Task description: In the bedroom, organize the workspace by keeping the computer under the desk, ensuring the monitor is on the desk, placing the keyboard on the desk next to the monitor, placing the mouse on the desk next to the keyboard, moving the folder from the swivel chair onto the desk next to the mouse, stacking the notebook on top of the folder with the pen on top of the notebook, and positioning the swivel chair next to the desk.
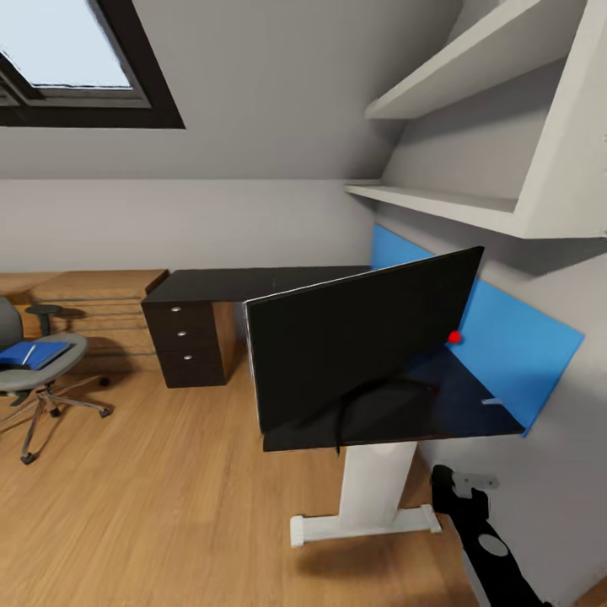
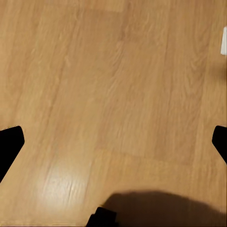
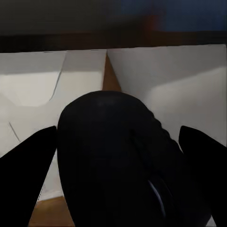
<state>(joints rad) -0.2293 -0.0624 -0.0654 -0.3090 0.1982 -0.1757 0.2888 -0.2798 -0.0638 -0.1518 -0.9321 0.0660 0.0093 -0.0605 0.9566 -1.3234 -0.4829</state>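
Note:
The black monitor (image 1: 362,346) stands tilted on the dark desk (image 1: 472,413), its back toward me. At far left the grey swivel chair (image 1: 42,384) carries the blue folder (image 1: 29,354) on its seat. In the right wrist view a black mouse (image 3: 113,142) sits between the two fingers of my right gripper (image 3: 116,163), which is shut on it; that arm (image 1: 489,539) hangs low, right of the desk's white leg (image 1: 375,489). My left gripper (image 2: 113,139) is open over bare wooden floor. A small red object (image 1: 454,337) and a small white one (image 1: 491,402) lie on the desk.
A dark drawer unit (image 1: 190,337) stands under the far end of the desk. White shelves (image 1: 472,202) hang above, with a blue panel (image 1: 523,354) on the wall behind the desk. Wooden floor (image 1: 169,506) spreads between me and the chair.

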